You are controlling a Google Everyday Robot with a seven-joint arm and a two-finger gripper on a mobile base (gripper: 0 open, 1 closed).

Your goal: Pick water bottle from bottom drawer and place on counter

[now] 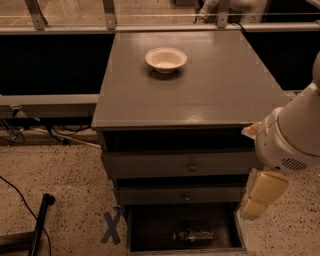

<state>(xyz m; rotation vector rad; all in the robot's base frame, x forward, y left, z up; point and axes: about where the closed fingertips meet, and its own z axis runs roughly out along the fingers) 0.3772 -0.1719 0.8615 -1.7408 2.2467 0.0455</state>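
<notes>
- The arm (292, 132) enters from the right edge as a thick white rounded body, level with the front right corner of the desk (200, 95) and covering the right end of the upper drawer fronts.
- The gripper (262, 195) hangs below that body as a cream-coloured piece pointing down and slightly left. It sits just beside the cabinet's right side, about level with the second drawer (182, 196) and above the right wall of the bottom drawer (150, 225).
- The gripper is open; it holds nothing that shows.
- The water bottle (194, 235) lies on its side on the dark floor of the bottom drawer, near the front and about midway across — well apart from the gripper, lower and to its left.
- The bottom drawer is pulled open towards the camera, its inside exposed from above.
- Over it are two shallower drawers, the first drawer (185, 165) and the second, each with a small round knob and a dark gap above its front.
- The desk is flat and grey; a pale bowl (166, 59) stands upright on its far half, alone.
- On the speckled floor left of the bottom drawer is a blue X mark (112, 226); further left lies a black bar (39, 222), and cables (15, 132) trail under the low shelf — none between gripper and bottle.
- A metal railing (107, 10) runs behind the desk.
</notes>
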